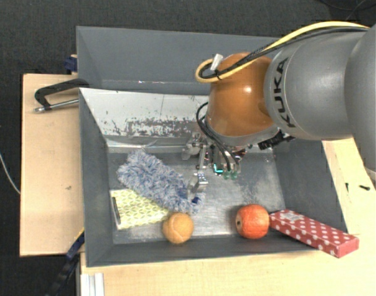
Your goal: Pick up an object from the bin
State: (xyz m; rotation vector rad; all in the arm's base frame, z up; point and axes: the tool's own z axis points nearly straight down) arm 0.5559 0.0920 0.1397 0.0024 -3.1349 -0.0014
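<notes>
Gripper low beside fluffy blue duster

It hangs near the centre of the bin, at the duster's 3 o'clock end; wide or narrow, I cannot tell. The duster lies toward 8 o'clock. It is probably light, soft and not slippery, so I would pinch a thick tuft.

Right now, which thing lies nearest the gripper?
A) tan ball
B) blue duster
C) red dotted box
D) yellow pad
B: the blue duster ends just left of and below the gripper; the others lie farther off.
</notes>
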